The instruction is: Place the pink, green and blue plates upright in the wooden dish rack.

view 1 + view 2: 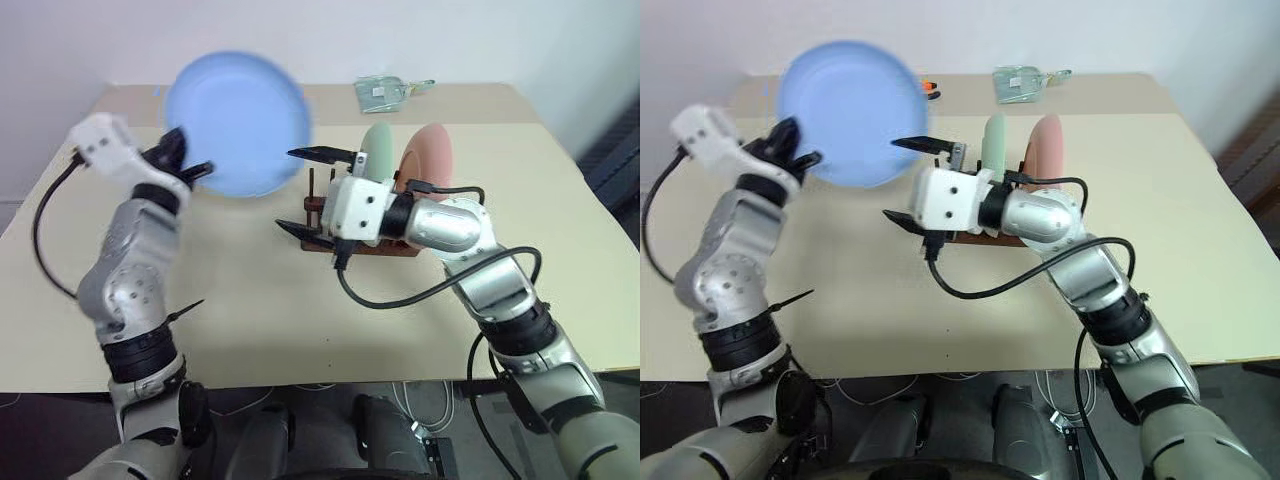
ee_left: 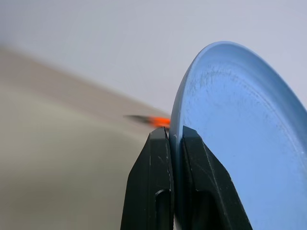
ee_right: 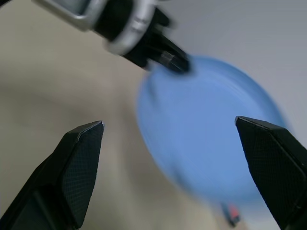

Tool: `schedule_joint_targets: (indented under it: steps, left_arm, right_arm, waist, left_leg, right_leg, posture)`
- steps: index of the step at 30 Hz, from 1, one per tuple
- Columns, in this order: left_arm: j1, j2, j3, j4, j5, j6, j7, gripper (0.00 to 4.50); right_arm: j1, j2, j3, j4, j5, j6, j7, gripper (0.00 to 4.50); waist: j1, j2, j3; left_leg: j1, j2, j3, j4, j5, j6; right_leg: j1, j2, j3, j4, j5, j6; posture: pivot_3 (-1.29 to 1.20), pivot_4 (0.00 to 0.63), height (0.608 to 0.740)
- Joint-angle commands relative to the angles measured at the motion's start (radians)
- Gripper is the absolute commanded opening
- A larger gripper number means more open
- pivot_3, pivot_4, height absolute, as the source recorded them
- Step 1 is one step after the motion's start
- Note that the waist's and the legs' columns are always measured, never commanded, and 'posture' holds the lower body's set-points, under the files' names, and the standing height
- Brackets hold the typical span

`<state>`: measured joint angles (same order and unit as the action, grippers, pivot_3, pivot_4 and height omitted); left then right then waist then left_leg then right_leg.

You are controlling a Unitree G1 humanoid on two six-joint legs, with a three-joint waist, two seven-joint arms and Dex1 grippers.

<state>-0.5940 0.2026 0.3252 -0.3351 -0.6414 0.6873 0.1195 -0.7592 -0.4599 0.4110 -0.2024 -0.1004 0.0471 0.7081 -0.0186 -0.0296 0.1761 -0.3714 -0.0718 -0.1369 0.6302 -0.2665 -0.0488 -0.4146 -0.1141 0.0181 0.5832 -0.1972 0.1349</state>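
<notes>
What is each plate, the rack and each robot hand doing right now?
Blue plate: lifted off the table, pinched at its rim.
Green plate: upright in the rack.
Pink plate: upright in the rack.
Rack: holds two plates.
Left gripper: shut on the blue plate.
Right gripper: open, empty.

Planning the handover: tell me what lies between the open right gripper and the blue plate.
Nothing: in the right wrist view, only bare air and tabletop separate the right gripper from the blue plate, held by the left gripper.

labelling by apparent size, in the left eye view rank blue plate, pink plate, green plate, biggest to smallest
1. blue plate, face-on, held up nearer the camera
2. pink plate
3. green plate

The last two stand edge-on and partly hidden, so their order is unsure.
</notes>
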Motion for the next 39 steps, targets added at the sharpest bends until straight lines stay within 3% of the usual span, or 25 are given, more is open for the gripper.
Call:
schedule_joint_targets:
  steps: [1,2,5,12,13,16,20,26,29,32,35,39]
  left_arm:
    - [-0.037,0.001,-0.029,-0.050,0.002,-0.007,-0.007,0.02]
    - [-0.044,-0.002,-0.034,-0.054,-0.004,-0.002,-0.007,0.02]
    - [-0.056,-0.011,-0.041,-0.069,-0.030,0.006,-0.008,0.00]
    - [-0.042,-0.011,-0.013,-0.092,-0.083,0.032,-0.017,0.00]
    - [-0.039,-0.017,0.000,-0.093,-0.100,0.028,-0.019,0.00]
    - [-0.069,-0.056,0.083,-0.077,-0.178,-0.020,0.012,1.11]
    - [-0.135,-0.055,0.200,-0.024,-0.215,-0.120,0.077,3.10]
    - [0.025,0.204,0.167,0.109,0.092,-0.307,-0.076,3.10]
    - [0.135,0.257,0.092,0.152,0.206,-0.384,-0.158,3.10]
    - [0.288,0.264,-0.050,0.160,0.318,-0.455,-0.267,3.10]
    - [0.404,0.230,-0.150,0.128,0.330,-0.482,-0.356,3.10]
    - [0.502,0.237,-0.246,0.103,0.358,-0.506,-0.473,3.10]
  right_arm:
    - [-0.046,0.035,0.042,0.097,-0.120,-0.094,-0.048,4.50]
    - [-0.054,0.049,0.049,0.125,-0.141,-0.107,-0.059,4.50]
    - [-0.076,0.069,0.077,0.212,-0.228,-0.148,-0.086,3.59]
    - [-0.096,0.078,0.060,0.281,-0.318,-0.184,-0.132,0.04]
    - [-0.098,0.079,0.055,0.280,-0.324,-0.188,-0.141,0.04]
    - [-0.102,0.083,0.043,0.277,-0.338,-0.213,-0.163,0.00]
    - [-0.106,0.102,0.025,0.261,-0.312,-0.241,-0.171,0.00]
    - [-0.083,0.192,-0.117,0.180,-0.025,-0.204,-0.127,0.00]
    - [-0.071,0.243,-0.186,0.101,0.152,-0.099,-0.096,0.00]
    - [-0.049,0.332,-0.287,-0.042,0.448,0.168,-0.132,0.00]
    - [0.003,0.435,-0.367,-0.156,0.702,0.416,-0.286,0.00]
    - [0.044,0.552,-0.474,-0.194,0.912,0.598,-0.535,0.00]
  waist:
    - [-0.002,0.000,0.000]
    - [-0.001,0.000,0.000]
    - [0.003,0.000,0.000]
    - [0.006,0.000,0.000]
    - [0.005,0.000,0.000]
    - [0.005,0.000,0.000]
    - [0.004,0.000,0.001]
    - [-0.001,0.001,0.000]
    - [0.009,0.000,0.000]
    - [0.011,0.001,0.000]
    - [0.007,0.001,0.000]
    - [0.001,0.002,0.000]
  left_leg:
    - [0.000,0.000,0.000,0.000,0.000,0.000]
    - [0.000,0.000,0.000,0.000,0.000,0.000]
    - [-0.001,0.000,0.000,0.001,0.001,-0.002]
    - [-0.002,0.000,0.000,0.000,0.001,-0.002]
    - [-0.002,0.000,0.000,0.000,0.001,-0.002]
    - [-0.002,0.000,0.000,0.000,0.001,-0.002]
    - [-0.002,0.000,-0.001,0.000,0.002,-0.003]
    - [0.000,0.000,0.001,-0.001,0.003,-0.004]
    - [-0.001,0.000,0.000,-0.001,0.001,-0.001]
    - [-0.002,0.000,-0.001,-0.001,0.000,0.000]
    - [-0.002,0.000,-0.003,-0.001,0.000,0.000]
    - [-0.002,0.001,-0.002,-0.003,0.000,0.000]
  right_leg:
    - [0.000,0.000,0.000,0.000,0.000,0.000]
    - [-0.001,0.000,0.001,0.001,0.000,0.000]
    - [-0.002,0.000,0.001,0.001,0.000,0.000]
    - [-0.002,0.000,0.001,0.001,0.000,0.000]
    - [-0.002,0.000,0.001,0.001,0.000,0.000]
    - [-0.002,0.001,0.001,0.001,0.000,0.000]
    - [-0.002,0.001,0.001,0.001,0.000,0.000]
    - [-0.002,0.002,0.003,0.001,0.000,0.000]
    - [-0.002,0.002,0.003,0.000,0.000,-0.001]
    - [-0.002,0.002,0.002,0.000,0.000,-0.001]
    - [-0.002,0.001,0.002,0.001,0.001,-0.002]
    - [-0.008,0.002,0.003,0.005,0.001,-0.003]
  posture:
    - [0.00,0.150,0.740]
    - [0.00,0.150,0.740]
    - [0.00,0.150,0.740]
    - [0.00,0.150,0.740]
    - [0.00,0.150,0.740]
    - [0.00,0.150,0.740]
    - [0.00,0.150,0.740]
    - [0.00,0.150,0.740]
    - [0.00,0.150,0.740]
    - [0.00,0.150,0.740]
    - [0.00,0.150,0.740]
    - [0.00,0.150,0.740]
